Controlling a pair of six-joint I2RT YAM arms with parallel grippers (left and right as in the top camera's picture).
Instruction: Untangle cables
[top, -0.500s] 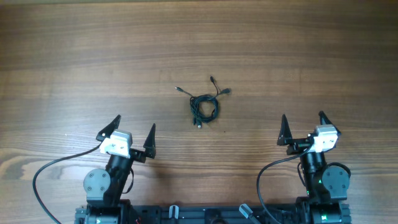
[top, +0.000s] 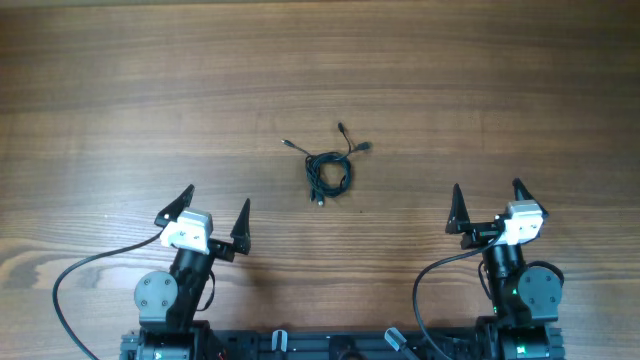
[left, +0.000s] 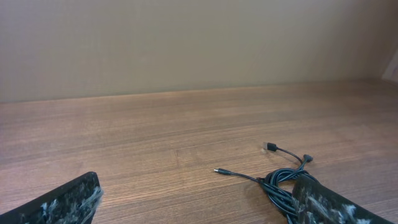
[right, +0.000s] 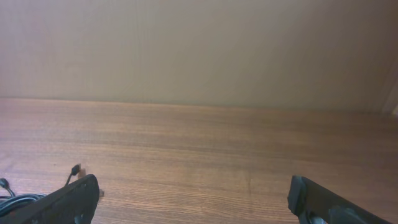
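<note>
Overhead view: cables (top: 328, 175) are seen as one small knotted bundle near the centre of the table (top: 120, 80), with plug ends splayed toward the far edge. Left gripper (top: 218, 195) and right gripper (top: 487, 185) are held wide and empty by the near edge, flanking the bundle, presumably so that either can reach it.

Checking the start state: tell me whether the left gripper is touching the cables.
Apart. The overhead view shows a stretch of table between the left gripper, jaws open, and the cables.
</note>
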